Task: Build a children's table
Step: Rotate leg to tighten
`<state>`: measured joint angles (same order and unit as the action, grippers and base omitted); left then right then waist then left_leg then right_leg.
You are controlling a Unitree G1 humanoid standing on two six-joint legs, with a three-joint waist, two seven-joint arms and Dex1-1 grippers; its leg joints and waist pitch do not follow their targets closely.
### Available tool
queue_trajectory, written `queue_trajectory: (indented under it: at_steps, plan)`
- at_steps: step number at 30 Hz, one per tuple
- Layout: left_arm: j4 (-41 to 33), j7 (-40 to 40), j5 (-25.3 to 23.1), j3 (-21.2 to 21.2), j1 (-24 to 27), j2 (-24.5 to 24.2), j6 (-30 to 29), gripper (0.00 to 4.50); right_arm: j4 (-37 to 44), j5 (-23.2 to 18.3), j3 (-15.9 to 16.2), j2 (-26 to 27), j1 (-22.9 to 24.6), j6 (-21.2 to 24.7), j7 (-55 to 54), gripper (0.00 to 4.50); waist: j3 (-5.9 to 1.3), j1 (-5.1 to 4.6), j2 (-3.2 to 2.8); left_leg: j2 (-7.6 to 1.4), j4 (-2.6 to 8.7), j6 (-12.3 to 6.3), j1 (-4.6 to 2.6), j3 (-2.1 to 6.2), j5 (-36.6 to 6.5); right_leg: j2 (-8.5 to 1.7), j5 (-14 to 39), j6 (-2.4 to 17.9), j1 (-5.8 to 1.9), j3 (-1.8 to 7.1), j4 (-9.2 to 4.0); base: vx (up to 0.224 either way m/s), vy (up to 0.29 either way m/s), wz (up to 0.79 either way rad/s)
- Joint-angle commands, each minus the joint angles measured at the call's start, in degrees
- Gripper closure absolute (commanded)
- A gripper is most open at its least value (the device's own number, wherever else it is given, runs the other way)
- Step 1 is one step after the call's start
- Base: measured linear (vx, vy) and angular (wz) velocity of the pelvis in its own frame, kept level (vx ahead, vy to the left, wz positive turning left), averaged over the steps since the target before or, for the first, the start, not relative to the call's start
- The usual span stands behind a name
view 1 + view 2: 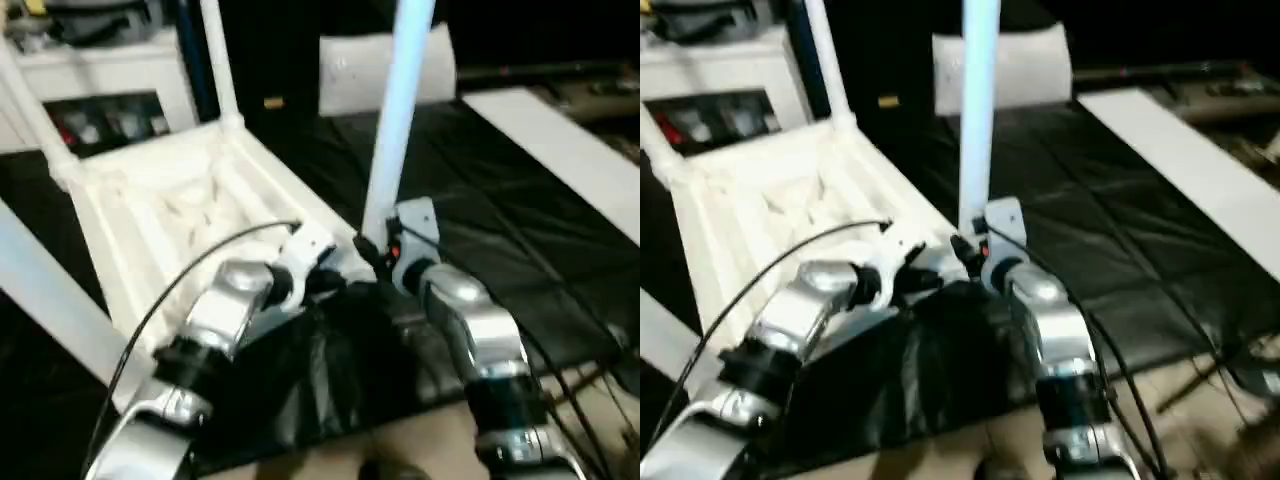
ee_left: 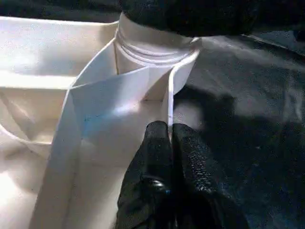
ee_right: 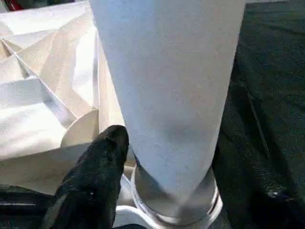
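The children's table lies upside down on the black cover, its ribbed underside (image 1: 180, 215) facing up. Three white legs stand in corner sockets: two at the back (image 1: 222, 60), one at the near left (image 1: 35, 125) (image 1: 50, 295). A further leg (image 1: 398, 110) rises upright from the near right corner socket (image 3: 176, 210). My right gripper (image 1: 378, 252) sits at the base of this leg, right against it. My left gripper (image 2: 169, 136) is shut on the thin rim wall (image 2: 143, 81) of the top, just beside that same socket.
A white cabinet with shelves (image 1: 100, 75) stands at the back left. A white block (image 1: 350, 70) rests behind the table, and a long white panel (image 1: 560, 150) lies at the right. The black cover (image 1: 520, 260) ends near me, above tan floor (image 1: 400, 450) with cables (image 1: 590, 390).
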<state>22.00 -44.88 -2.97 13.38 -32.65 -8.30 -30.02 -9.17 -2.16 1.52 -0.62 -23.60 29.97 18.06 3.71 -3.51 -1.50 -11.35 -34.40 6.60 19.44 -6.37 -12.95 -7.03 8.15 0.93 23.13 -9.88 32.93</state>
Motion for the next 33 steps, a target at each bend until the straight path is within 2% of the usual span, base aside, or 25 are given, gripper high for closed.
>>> queue_trajectory:
  at_steps: [1, 2, 3, 4, 6, 7, 8, 10, 12, 13, 17, 18, 20, 21, 22, 24, 25, 26, 27, 30, 31, 33]
  plan:
    - [-2.26, -2.05, 1.25, 1.16, -0.58, -0.44, 2.13, 4.5, 1.35, -2.99, 4.22, 0.57, 1.83, -0.48, 5.34, 1.38, -5.08, 1.13, 0.59, -0.36, 3.41, -4.59, 2.57, -0.69, -2.04, -1.81, 18.82, 5.07, -4.04, 3.42, -3.81, 0.066, -0.009, 0.05]
    - [-2.69, -3.3, 1.34, 1.31, -0.17, -1.19, 2.64, 4.5, 1.98, -3.46, 4.16, -0.31, 2.41, -0.97, 6.38, 1.19, -5.16, 1.2, 0.32, -0.52, 3.25, -5.2, 2.54, -0.69, -0.01, -1.56, 14.06, 7.14, -4.03, 3.49, -3.01, 0.061, -0.008, 0.02]
    - [-3.1, -4.67, 1.32, 1.49, 0.31, -2.33, 3.0, 4.5, 3.01, -4.1, 4.14, -1.71, 3.23, -1.95, 8.36, 1.19, -5.32, 1.15, 0.24, -0.61, 3.01, -6.45, 2.77, -0.79, 2.61, -1.33, 7.74, 10.0, -4.36, 3.58, -2.12, 0.061, -0.008, 0.02]
    - [-3.29, -6.28, 1.34, 1.78, 0.73, -3.47, 4.03, 4.5, 3.87, -4.58, 4.15, -3.15, 3.93, -2.62, 10.28, 1.11, -5.48, 1.59, 0.17, -0.6, 2.75, -7.94, 2.4, -1.03, 3.88, -1.34, 4.49, 11.72, -4.29, 3.68, -1.81, 0.052, -0.001, -0.02]
    - [-3.54, -7.93, 1.4, 2.11, 1.23, -4.84, 4.83, 4.5, 4.84, -4.96, 4.22, -4.81, 4.74, -3.59, 12.6, 1.03, -5.22, 1.95, 0.26, -0.68, 2.79, -9.67, 2.35, -1.37, 4.29, -1.34, 3.79, 13.35, -4.26, 3.82, -1.83, 0.0, 0.0, 0.0]
    - [-3.41, -10.35, 1.51, 2.6, 1.64, -6.47, 6.43, 4.5, 5.64, -5.66, 4.21, -7.03, 5.44, -4.42, 15.83, 0.78, -5.11, 2.42, 0.26, -0.81, 2.87, -9.81, 2.07, -1.59, 2.72, -1.42, 5.92, 13.18, -4.19, 3.92, -2.17, 0.0, 0.0, 0.0]
    - [-3.38, -12.02, 1.64, 3.0, 1.91, -7.65, 7.47, 4.5, 6.21, -6.22, 4.21, -8.63, 5.89, -4.91, 18.24, 0.72, -4.92, 2.75, 0.37, -0.79, 2.98, -9.64, 2.07, -1.65, 1.29, -1.44, 7.8, 12.67, -4.28, 3.91, -2.48, 0.0, 0.0, 0.0]
    - [-3.37, -14.1, 1.77, 3.49, 2.22, -9.36, 8.24, 4.5, 7.05, -6.89, 4.52, -11.01, 6.49, -5.74, 21.94, 0.68, -4.54, 3.43, 0.39, -0.92, 3.43, -7.68, 1.84, -1.93, -3.67, -1.47, 14.83, 10.78, -4.23, 3.96, -3.17, 0.0, 0.0, 0.0]
    - [-3.15, -17.23, 2.13, 4.27, 2.38, -11.34, 9.99, 4.5, 7.75, -7.69, 4.77, -13.6, 6.91, -5.94, 25.91, 0.38, -4.4, 3.86, 0.4, -1.0, 3.66, -6.3, 1.45, -1.98, -6.02, -1.44, 18.78, 9.12, -3.93, 4.1, -3.65, 0.0, 0.0, 0.0]
    - [-2.99, -20.46, 2.49, 5.06, 2.41, -13.13, 12.21, 4.5, 8.25, -8.76, 5.04, -16.16, 7.18, -6.1, 30.04, 0.38, -4.34, 4.1, 0.6, -1.06, 3.78, -5.76, 1.39, -2.06, -6.87, -1.34, 19.62, 8.71, -3.86, 4.25, -3.7, 0.0, 0.0, 0.0]
    - [-2.99, -25.71, 3.39, 6.13, 2.46, -15.31, 15.04, 4.5, 8.16, -10.24, 5.82, -19.89, 7.05, -6.76, 35.95, 0.31, -4.36, 4.54, 0.51, -1.15, 3.84, -5.43, 1.08, -2.18, -7.44, -1.23, 19.67, 9.2, -3.55, 4.54, -3.68, 0.0, 0.0, 0.0]
    - [-1.71, -28.51, 2.6, 7.45, 2.05, -17.0, 18.59, 4.5, 7.43, -10.44, 6.89, -22.6, 6.59, -8.11, 39.93, 0.31, -4.43, 4.85, 1.03, -1.2, 3.86, -5.55, 1.08, -2.16, -6.97, -1.27, 19.41, 9.45, -3.52, 4.6, -3.49, 0.0, 0.0, 0.0]
    - [-0.52, -31.32, 2.38, 8.43, 1.67, -18.26, 21.65, 4.5, 6.94, -11.1, 7.81, -24.88, 6.17, -9.33, 44.35, 0.31, -4.51, 5.41, 0.78, -1.28, 3.79, -5.92, 1.11, -2.25, -5.89, -1.31, 18.02, 9.65, -3.55, 4.79, -3.29, 0.0, 0.0, 0.0]
    - [-0.45, -32.48, 2.52, 8.77, 1.62, -18.63, 22.33, 4.5, 6.99, -11.51, 8.1, -25.56, 6.11, -9.86, 46.18, 0.31, -4.57, 5.77, 0.79, -1.34, 3.76, -6.13, 0.83, -2.37, -5.79, -1.3, 16.86, 10.17, -3.4, 4.9, -3.17, 0.0, 0.0, 0.0]
    - [-0.57, -33.71, 2.59, 9.28, 1.55, -18.96, 23.0, 4.5, 7.04, -11.88, 8.4, -26.21, 6.09, -10.47, 48.04, 0.31, -4.64, 5.98, 1.14, -1.4, 3.76, -6.35, 0.91, -2.42, -5.06, -1.36, 15.84, 10.75, -3.44, 5.01, -2.85, 0.0, 0.0, 0.0]
    - [-0.63, -34.57, 2.66, 9.65, 1.5, -19.19, 23.52, 4.5, 7.08, -12.18, 8.6, -26.71, 6.11, -10.91, 49.34, 0.31, -4.72, 6.22, 1.1, -1.5, 3.79, -6.26, 1.06, -2.39, -4.24, -1.41, 15.12, 11.11, -3.56, 5.02, -2.62, 0.0, 0.0, 0.0]
    - [-0.43, -37.31, 2.94, 10.59, 1.14, -19.57, 25.24, 4.5, 6.48, -12.67, 9.77, -28.13, 5.73, -11.73, 53.13, 0.31, -4.8, 6.38, 1.46, -1.57, 3.76, -6.17, 1.04, -2.46, -3.88, -1.44, 14.76, 11.11, -3.53, 5.06, -2.62, 0.0, 0.0, 0.0]
    - [-0.43, -37.31, 2.94, 10.59, 1.14, -19.57, 25.24, 4.5, 6.48, -12.67, 9.77, -28.13, 5.73, -11.73, 53.13, 0.31, -4.86, 6.55, 1.38, -1.54, 3.77, -6.25, 1.0, -2.41, -3.98, -1.36, 14.67, 11.22, -3.58, 4.99, -2.49, 0.0, 0.0, 0.0]
    - [-0.29, -38.31, 3.07, 10.97, 0.97, -19.7, 25.91, 4.5, 6.1, -12.86, 10.22, -28.61, 5.52, -11.95, 54.39, 0.57, -4.84, 6.76, 1.36, -1.57, 3.78, -6.32, 0.87, -2.55, -3.95, -1.31, 14.27, 11.34, -3.41, 5.14, -2.52, 0.0, 0.0, 0.0]
    - [0.29, -40.4, 3.13, 11.94, 0.51, -19.88, 27.96, 4.5, 4.85, -13.04, 11.12, -29.14, 4.87, -13.22, 56.46, 0.68, -4.85, 7.0, 1.74, -1.56, 3.83, -5.86, 0.8, -2.79, -4.56, -1.32, 14.73, 11.45, -3.36, 5.39, -2.48, 0.0, 0.0, 0.0]
    - [0.39, -41.5, 3.15, 12.52, 0.39, -19.92, 28.98, 4.5, 4.16, -13.33, 11.72, -29.24, 4.44, -13.67, 57.64, 0.92, -4.86, 7.17, 1.47, -1.58, 3.84, -5.73, 0.6, -2.89, -4.93, -1.31, 15.19, 11.53, -3.17, 5.52, -2.53, 0.0, 0.0, 0.0]
    - [0.17, -42.37, 2.95, 13.21, 0.41, -20.01, 29.65, 4.5, 3.07, -12.75, 12.76, -29.41, 3.84, -14.78, 59.25, 1.08, -4.86, 7.19, 1.65, -1.58, 3.89, -5.35, 0.62, -3.03, -5.87, -1.22, 16.01, 11.42, -3.18, 5.69, -2.53, 0.0, 0.0, 0.0]
